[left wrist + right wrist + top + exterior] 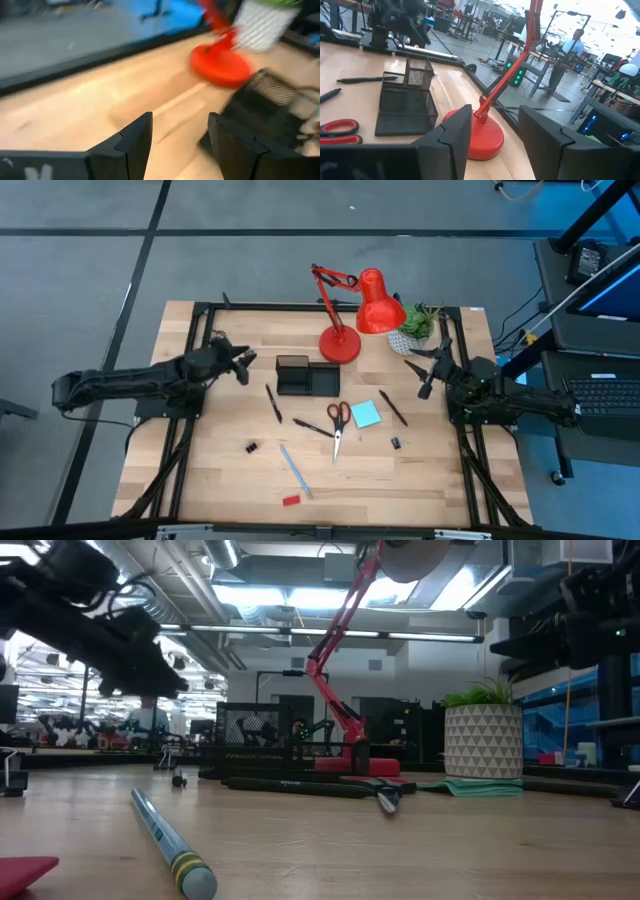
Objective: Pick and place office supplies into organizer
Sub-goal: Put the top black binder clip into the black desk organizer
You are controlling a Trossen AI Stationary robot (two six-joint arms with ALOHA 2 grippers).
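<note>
My left gripper (243, 366) hangs open above the table's left side, left of the black mesh organizer (305, 376), fingers empty in the left wrist view (180, 142). My right gripper (425, 373) is open near the right edge, in front of the plant, fingers empty (495, 137). On the wood lie the red-handled scissors (338, 423), the cyan sticky-note pad (365, 415), black pens (273, 403) (392, 408) (312, 426), the light-blue pen (294, 470), two small black clips (252, 447) (396, 443) and the small red block (291, 500).
A red desk lamp stands with its round base (339, 345) just behind the organizer, its shade (378, 305) leaning right. A potted plant (418, 328) sits at the far right corner. Black frame rails (190, 380) run along the table's sides. Bare wood lies near the front edge.
</note>
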